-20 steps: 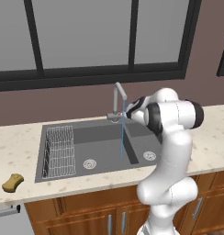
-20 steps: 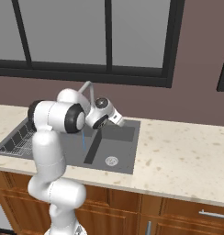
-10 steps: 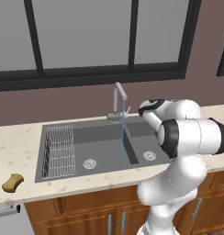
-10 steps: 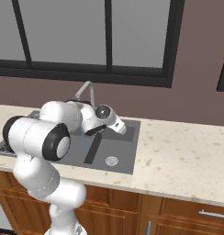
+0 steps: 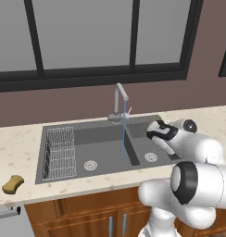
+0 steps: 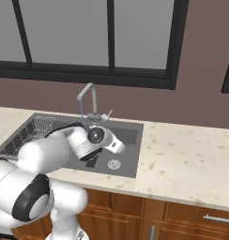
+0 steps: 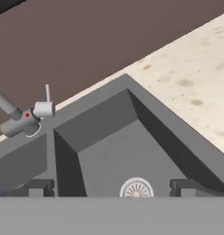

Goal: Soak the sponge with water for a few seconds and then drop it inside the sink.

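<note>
The sponge (image 5: 13,183) sits on the worktop (image 5: 22,139) close to its front edge, out to the left of the sink (image 5: 82,134) and well apart from it, lying flat with nothing touching it. There's a clear strip of speckled stone between it and the sink's left rim.

In the left basin, the wire rack (image 5: 59,152) stands against the left wall, and a round silver drain (image 5: 91,165) shows on the basin floor just beside it. The gripper (image 7: 108,187) hangs above the right basin, and in the hand view its two dark fingertips (image 7: 36,187) stand wide apart with nothing between them, the right basin's drain (image 7: 136,188) showing in the gap. From the left base view the hand (image 5: 162,132) is over the right basin's far right corner, clear of the stream.

And the water (image 5: 123,132) is running: a thin pale-blue line falls straight from the spout down into the left basin, just left of the divider. At the sink's back edge, in the middle, the silver faucet (image 5: 119,104) rises and bends forward, its small lever tilted up to the right. Behind it, the brown wall and the dark-framed window (image 5: 87,41).
</note>
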